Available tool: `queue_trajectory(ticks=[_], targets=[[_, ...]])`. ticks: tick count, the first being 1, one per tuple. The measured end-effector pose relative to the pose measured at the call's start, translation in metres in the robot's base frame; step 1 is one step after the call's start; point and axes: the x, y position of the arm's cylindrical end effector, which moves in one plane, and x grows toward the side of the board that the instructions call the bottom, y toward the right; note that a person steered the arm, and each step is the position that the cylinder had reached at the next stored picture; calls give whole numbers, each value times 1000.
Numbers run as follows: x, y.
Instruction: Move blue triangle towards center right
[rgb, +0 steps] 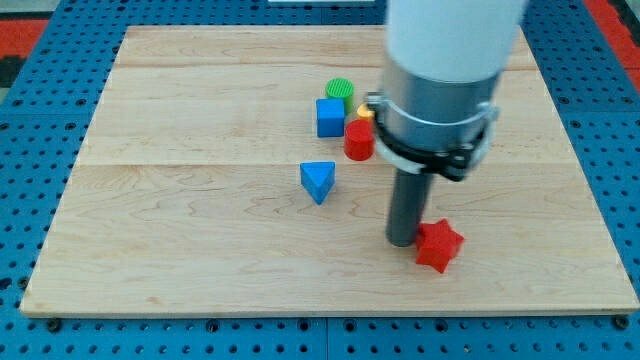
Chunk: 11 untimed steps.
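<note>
The blue triangle (318, 181) lies near the middle of the wooden board (200, 220). My tip (402, 241) is down on the board to the triangle's lower right, well apart from it. The tip stands right beside the left side of a red star (438, 245), touching or nearly touching it. The thick rod and the arm's white and grey body rise above it and hide part of the board behind.
A cluster sits above the triangle: a blue cube (330, 117), a green cylinder (340, 91), a red cylinder (359, 140) and a yellow block (365, 113) partly hidden by the arm. Blue pegboard (30, 180) surrounds the board.
</note>
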Motion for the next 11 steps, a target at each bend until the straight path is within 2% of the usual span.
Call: queue_trajectory(ticks=[2, 3, 5, 6, 8, 9, 11], targets=[[0, 75], [-14, 42], [-5, -173], [-62, -213], [-74, -36], [-57, 8], [-92, -1]])
